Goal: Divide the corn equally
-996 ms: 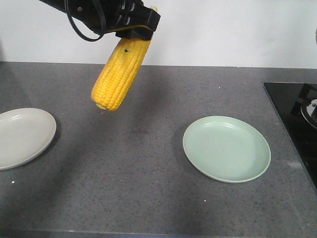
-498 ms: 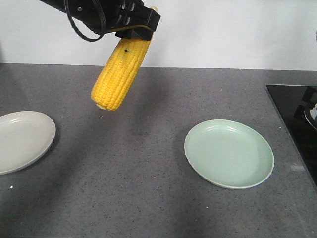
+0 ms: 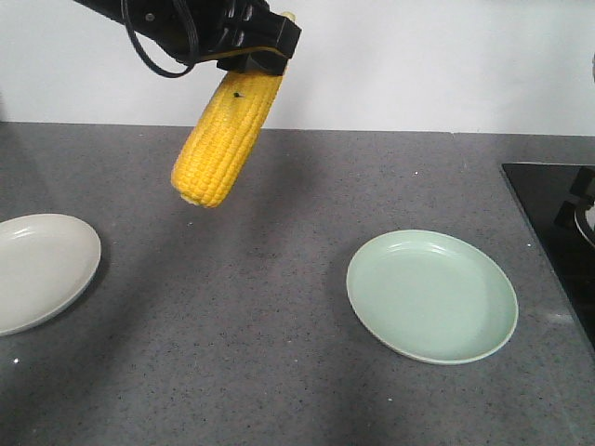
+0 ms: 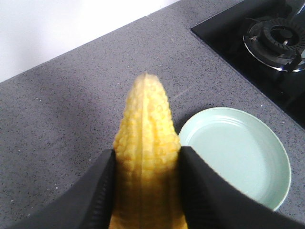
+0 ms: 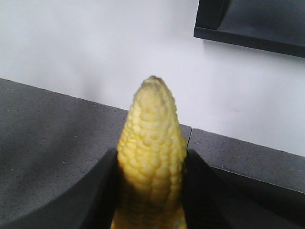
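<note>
Yellow corn (image 3: 226, 139) hangs above the grey desk (image 3: 260, 362), pinched at its upper end by my left tool (image 4: 146, 157). My right tool (image 5: 151, 160) clamps a second cob (image 5: 151, 119). The green plate (image 3: 431, 295) and white plate (image 3: 37, 269) lie bare, so I judge nothing is shared out yet.
</note>
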You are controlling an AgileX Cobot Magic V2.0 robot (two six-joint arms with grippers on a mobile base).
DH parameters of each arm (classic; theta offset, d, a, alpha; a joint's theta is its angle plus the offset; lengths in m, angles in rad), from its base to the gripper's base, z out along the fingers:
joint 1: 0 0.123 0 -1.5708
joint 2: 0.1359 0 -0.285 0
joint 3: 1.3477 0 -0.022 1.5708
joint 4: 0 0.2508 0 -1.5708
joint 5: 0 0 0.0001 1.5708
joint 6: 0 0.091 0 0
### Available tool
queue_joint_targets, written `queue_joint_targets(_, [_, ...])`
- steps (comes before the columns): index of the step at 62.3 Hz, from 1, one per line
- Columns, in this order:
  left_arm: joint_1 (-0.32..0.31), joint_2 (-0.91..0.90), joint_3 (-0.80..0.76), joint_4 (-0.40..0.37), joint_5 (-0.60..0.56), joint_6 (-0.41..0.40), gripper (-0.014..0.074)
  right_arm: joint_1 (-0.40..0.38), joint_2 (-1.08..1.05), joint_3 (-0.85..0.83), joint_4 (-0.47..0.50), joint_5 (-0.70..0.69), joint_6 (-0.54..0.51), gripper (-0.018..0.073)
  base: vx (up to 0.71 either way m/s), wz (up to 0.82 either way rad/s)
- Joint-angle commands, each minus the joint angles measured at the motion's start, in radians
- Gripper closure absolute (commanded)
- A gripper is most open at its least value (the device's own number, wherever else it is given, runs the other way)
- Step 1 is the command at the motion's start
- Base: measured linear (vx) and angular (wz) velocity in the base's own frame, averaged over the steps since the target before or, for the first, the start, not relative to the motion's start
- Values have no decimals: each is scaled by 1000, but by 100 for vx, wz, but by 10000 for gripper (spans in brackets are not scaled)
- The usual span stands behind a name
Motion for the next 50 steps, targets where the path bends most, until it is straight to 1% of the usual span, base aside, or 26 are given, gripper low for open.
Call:
queue_joint_targets(1, [-6, -51, -33, -16, -60, 1, 603, -3, -32, -24, 17, -2, -3, 564, 3, -1])
queue_joint_targets(50, [-6, -51, -33, -16, -60, 1, 603, -3, -32, -24, 17, -2, -3, 564, 2, -2])
